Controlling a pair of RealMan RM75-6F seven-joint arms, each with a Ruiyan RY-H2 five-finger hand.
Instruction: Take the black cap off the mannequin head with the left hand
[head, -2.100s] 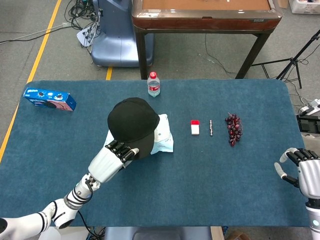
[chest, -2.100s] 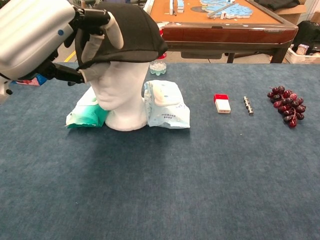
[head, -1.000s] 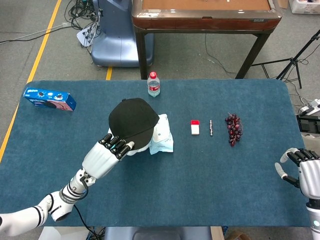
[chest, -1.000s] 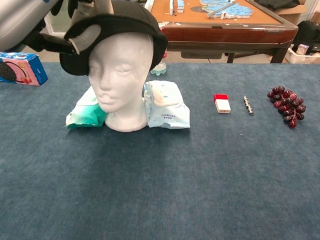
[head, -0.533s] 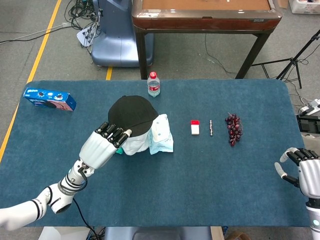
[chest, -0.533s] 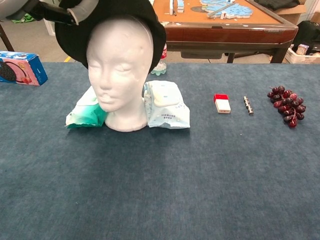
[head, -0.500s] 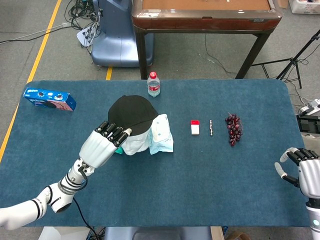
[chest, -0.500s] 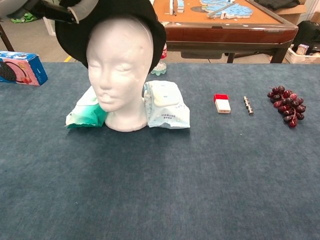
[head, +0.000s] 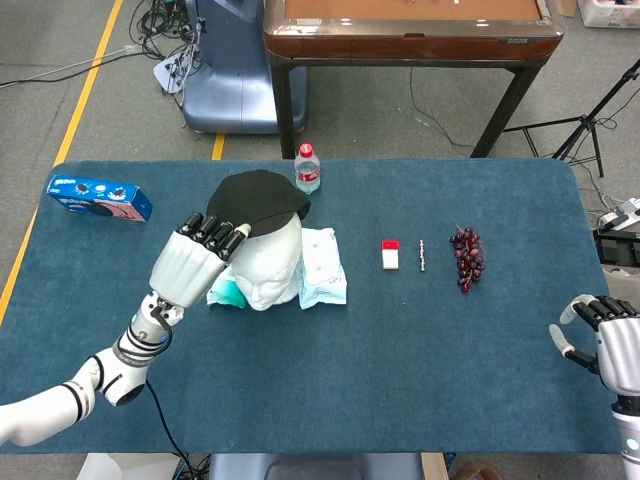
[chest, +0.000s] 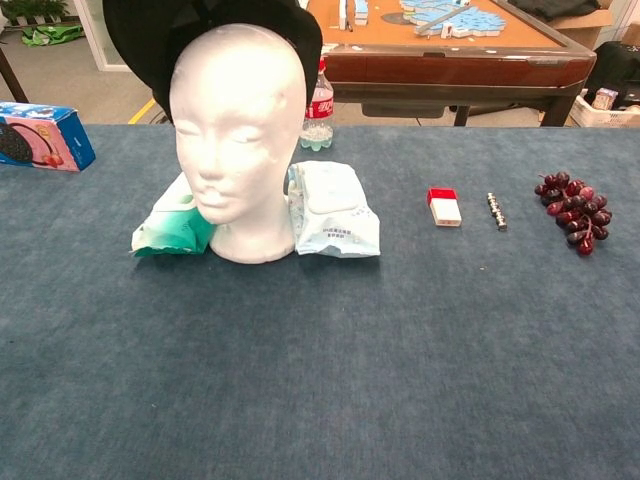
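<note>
The black cap (head: 255, 197) is tipped up and back on the white mannequin head (head: 268, 262), whose face now shows bare. My left hand (head: 195, 258) grips the cap by its brim at the head's left side. In the chest view the cap (chest: 150, 40) sits on the back and top of the mannequin head (chest: 235, 120), and the left hand is out of that frame. My right hand (head: 605, 345) rests at the table's right front corner with its fingers loosely apart, holding nothing.
Two wipe packs, a green one (chest: 170, 225) and a pale blue one (chest: 330, 210), flank the mannequin base. A water bottle (head: 307, 168) stands behind it. A blue cookie box (head: 98, 198) lies far left. A red-white small box (chest: 444, 206), a small metal piece (chest: 496, 211) and grapes (chest: 576, 212) lie to the right.
My left hand has pulled the cap upward and backward, from covering the forehead to clear of the face. The right hand has stayed still.
</note>
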